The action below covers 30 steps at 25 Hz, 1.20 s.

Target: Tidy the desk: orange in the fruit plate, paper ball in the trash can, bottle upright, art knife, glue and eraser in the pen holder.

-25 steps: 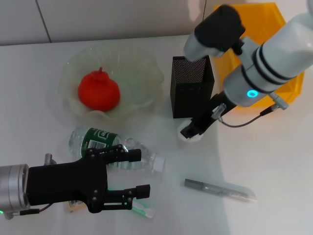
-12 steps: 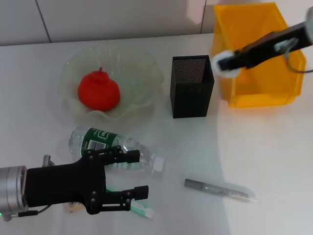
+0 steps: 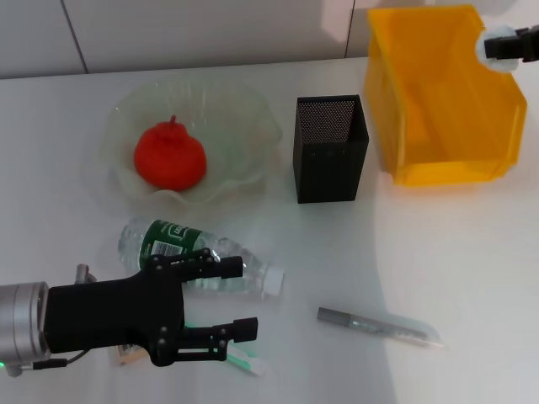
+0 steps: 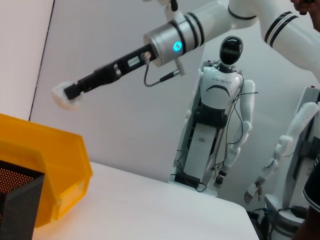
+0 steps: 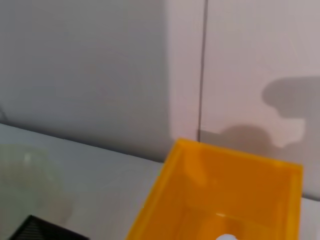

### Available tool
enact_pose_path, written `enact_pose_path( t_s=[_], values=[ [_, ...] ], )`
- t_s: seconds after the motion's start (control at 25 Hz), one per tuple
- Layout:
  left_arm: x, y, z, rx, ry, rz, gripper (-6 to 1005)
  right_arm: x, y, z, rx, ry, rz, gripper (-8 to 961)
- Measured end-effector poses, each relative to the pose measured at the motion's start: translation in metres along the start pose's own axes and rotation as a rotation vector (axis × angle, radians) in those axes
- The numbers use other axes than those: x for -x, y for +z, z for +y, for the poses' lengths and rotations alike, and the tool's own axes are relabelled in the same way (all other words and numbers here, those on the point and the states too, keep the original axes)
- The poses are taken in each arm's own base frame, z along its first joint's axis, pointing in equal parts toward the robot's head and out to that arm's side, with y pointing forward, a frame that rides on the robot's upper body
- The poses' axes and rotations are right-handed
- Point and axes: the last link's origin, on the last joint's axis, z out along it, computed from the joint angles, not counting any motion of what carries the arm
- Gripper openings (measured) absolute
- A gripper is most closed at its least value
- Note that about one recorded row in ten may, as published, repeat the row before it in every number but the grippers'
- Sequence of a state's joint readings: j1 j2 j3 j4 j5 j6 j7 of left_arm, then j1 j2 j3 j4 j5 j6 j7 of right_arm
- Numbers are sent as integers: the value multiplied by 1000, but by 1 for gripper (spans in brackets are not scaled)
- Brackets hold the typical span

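The orange (image 3: 170, 157) lies in the fruit plate (image 3: 253, 114). My right gripper (image 3: 508, 46) is shut on the paper ball (image 3: 495, 40), holding it above the far right rim of the yellow trash can (image 3: 442, 101); the left wrist view shows the paper ball (image 4: 64, 95) at that gripper's tip, over the trash can (image 4: 47, 165). The bottle (image 3: 198, 255) lies on its side. Just in front of it my left gripper (image 3: 236, 299) hovers open. The art knife (image 3: 379, 326), a green-and-white glue stick (image 3: 246, 364) and the eraser (image 3: 128, 357) lie on the table. The pen holder (image 3: 331, 160) stands upright.
The white table carries the pen holder between the fruit plate and the trash can. The right wrist view looks down into the trash can (image 5: 225, 195) against the wall. A humanoid robot (image 4: 220, 100) stands far beyond the table.
My right arm has swung up and back from beside the pen holder, carrying the paper ball to above the trash can. The left arm has stayed put.
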<state>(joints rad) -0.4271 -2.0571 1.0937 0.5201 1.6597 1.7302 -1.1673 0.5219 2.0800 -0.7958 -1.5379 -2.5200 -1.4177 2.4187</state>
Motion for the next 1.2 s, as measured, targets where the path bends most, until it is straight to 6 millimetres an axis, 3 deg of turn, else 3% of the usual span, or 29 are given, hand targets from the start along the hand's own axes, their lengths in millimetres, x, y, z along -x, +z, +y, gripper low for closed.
enact_pose_path(
  t_s=[0.24, 0.52, 0.8, 1.0, 1.04, 1.12, 1.2],
  values=[
    [-2, 1, -1, 1, 9, 0, 793, -10, 22, -12, -27, 42, -14, 407],
    [-4, 1, -1, 4, 21, 0, 793, -17, 44, -2, -8, 5, 15, 438],
    [-4, 1, 0, 7, 22, 2, 793, -13, 43, -2, -5, 9, -6, 640],
    [-10, -2, -3, -5, 47, 13, 792, -12, 22, 8, 65, -18, -88, 730],
    [-12, -2, -4, -7, 51, 16, 792, -19, 6, 17, 168, -44, -162, 730],
    [-15, -5, -5, -19, 61, 31, 792, -26, -3, 21, 226, -52, -201, 730],
    [-17, -6, -6, -27, 68, 40, 792, -49, -22, 26, 355, -70, -304, 730]
  ],
)
